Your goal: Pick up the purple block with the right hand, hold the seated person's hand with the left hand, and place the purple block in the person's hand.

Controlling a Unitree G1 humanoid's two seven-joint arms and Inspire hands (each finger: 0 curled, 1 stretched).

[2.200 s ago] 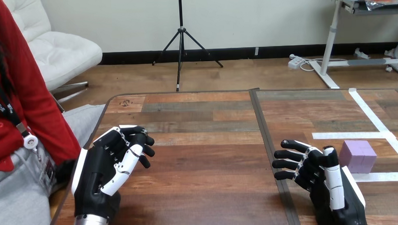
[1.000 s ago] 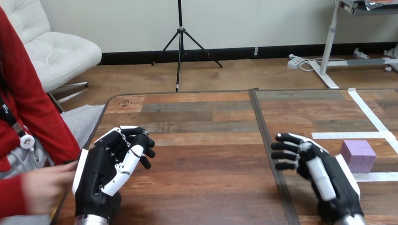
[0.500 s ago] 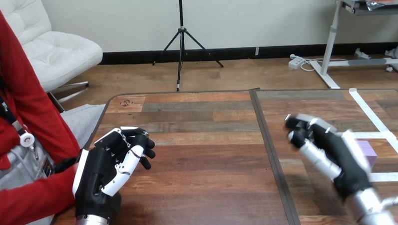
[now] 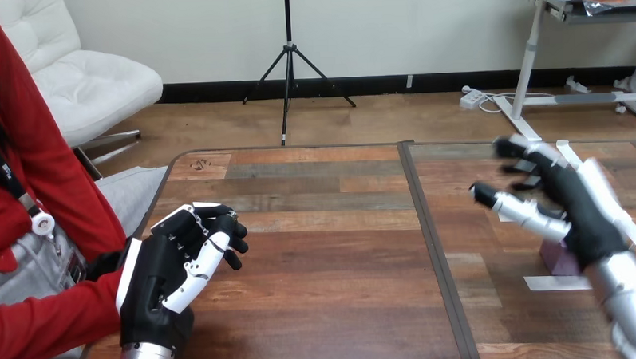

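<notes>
Head view, lower right of the frame: the purple block (image 4: 557, 259) sits on the wooden table (image 4: 325, 259) against a strip of white tape (image 4: 545, 283), largely covered by the right hand (image 4: 575, 202). That hand hangs over it, fingers spread and straight, gripping nothing. At lower left the left hand (image 4: 162, 273) rests with fingers loosely bent, empty. The person's red sleeve (image 4: 41, 333) reaches its back; whether they touch, I cannot tell.

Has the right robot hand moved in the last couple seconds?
Yes. The right robot hand rose and moved forward, from beside the purple block to over it.
</notes>
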